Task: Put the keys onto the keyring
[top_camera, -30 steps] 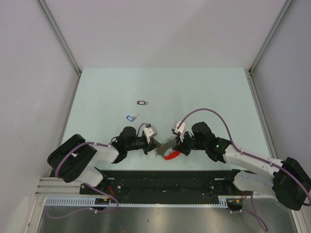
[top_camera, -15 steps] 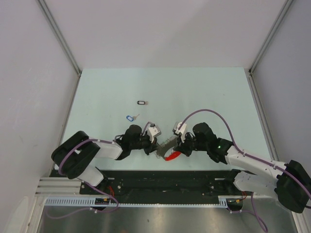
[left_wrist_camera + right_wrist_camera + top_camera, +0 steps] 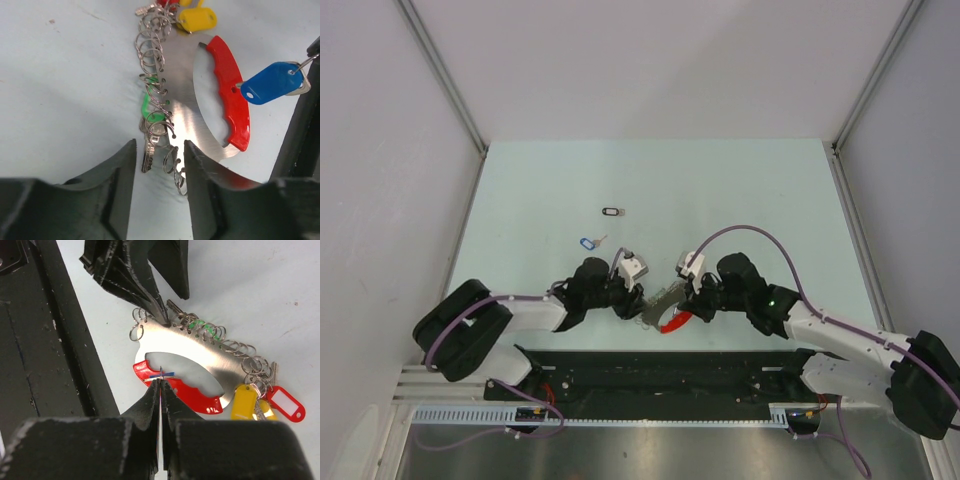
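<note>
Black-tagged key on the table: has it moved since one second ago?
No. The black-tagged key lies where it did, at the same place relative to the far edge of the table.

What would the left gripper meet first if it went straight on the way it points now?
The left gripper would probably meet the small silver key on the curved steel red-handled keyring first; depth is unclear.

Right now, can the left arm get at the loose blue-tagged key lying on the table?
Probably yes. The loose blue-tagged key lies bare on the table, just beyond the left gripper, with nothing over it or between them. That gripper's jaws stand open, gripping nothing, at the keyring.
</note>
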Robot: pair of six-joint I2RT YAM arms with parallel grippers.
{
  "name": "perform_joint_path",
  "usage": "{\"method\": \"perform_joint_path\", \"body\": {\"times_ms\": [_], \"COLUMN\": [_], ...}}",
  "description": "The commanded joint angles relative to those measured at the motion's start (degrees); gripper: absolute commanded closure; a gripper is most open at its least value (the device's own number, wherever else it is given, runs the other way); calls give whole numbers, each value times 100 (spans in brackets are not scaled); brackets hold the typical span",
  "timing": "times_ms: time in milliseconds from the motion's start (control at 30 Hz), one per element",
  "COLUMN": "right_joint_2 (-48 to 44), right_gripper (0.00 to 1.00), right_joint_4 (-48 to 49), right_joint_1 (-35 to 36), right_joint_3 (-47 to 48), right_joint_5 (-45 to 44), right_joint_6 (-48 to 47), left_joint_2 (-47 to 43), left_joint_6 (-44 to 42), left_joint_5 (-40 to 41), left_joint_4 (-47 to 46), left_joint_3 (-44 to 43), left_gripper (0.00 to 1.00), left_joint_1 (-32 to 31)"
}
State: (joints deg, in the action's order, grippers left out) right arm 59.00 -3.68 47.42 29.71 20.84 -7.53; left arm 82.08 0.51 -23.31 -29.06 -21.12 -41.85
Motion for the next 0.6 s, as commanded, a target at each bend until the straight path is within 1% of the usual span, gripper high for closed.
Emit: {"method": "perform_joint_path", "body": {"times_ms": [0,67,100,167,200,233,267,300,333,367,400,433,467,500,567], "right_joint_2": [-214,-292,-293,-275,-267,-232,-153,-126,-100,-73,-64,-64,-47,-12,67], "right_gripper": [100,100,100,100,100,100,100,100,100,100,100,100,100,100,100], "right_joint_4": [-10,-27,-36,-123,-194,-368,-492,-597,-807,-905,-984,-1211,-1344,-1467,-1898], "right_joint_1": [22,13,4,-39,-75,-118,-171,-337,-408,-513,-697,-812,-918,-1119,-1287], "right_joint_3": [237,228,236,289,368,412,491,613,675,720,824,878,930,1000,1220], "right_joint_5": [-308,-554,-659,-914,-1054,-1395,-1459,-1530,-1765,-1802,-1855,-2012,-2057,-2084,-2355], "right_joint_6": [199,313,366,445,567,655,700,726,866,928,990,1025,1025,973,964], "left_joint_2": [-490,-614,-771,-983,-1236,-1395,-1571,-1747,-2131,-2318,-2520,-2818,-2969,-3083,-3391], "left_joint_6": [493,678,722,854,871,950,985,1012,1056,1073,1074,1013,960,890,556], "left_joint_5": [353,458,572,739,949,1082,1257,1424,1774,1960,2136,2460,2593,2725,2963], "left_joint_4": [-38,49,102,347,609,803,1040,1565,1831,2121,2741,3113,3430,4034,4529], "left_joint_3": [91,65,39,-32,-128,-198,-295,-505,-628,-752,-1057,-1243,-1428,-1795,-2114], "left_gripper": [47,42,36,29,23,20,18,13,8,4,2,0,0,0,0], "left_joint_1": [-34,-34,-34,-34,-34,-34,-34,-34,-34,-34,-34,-26,-25,-25,-17]}}
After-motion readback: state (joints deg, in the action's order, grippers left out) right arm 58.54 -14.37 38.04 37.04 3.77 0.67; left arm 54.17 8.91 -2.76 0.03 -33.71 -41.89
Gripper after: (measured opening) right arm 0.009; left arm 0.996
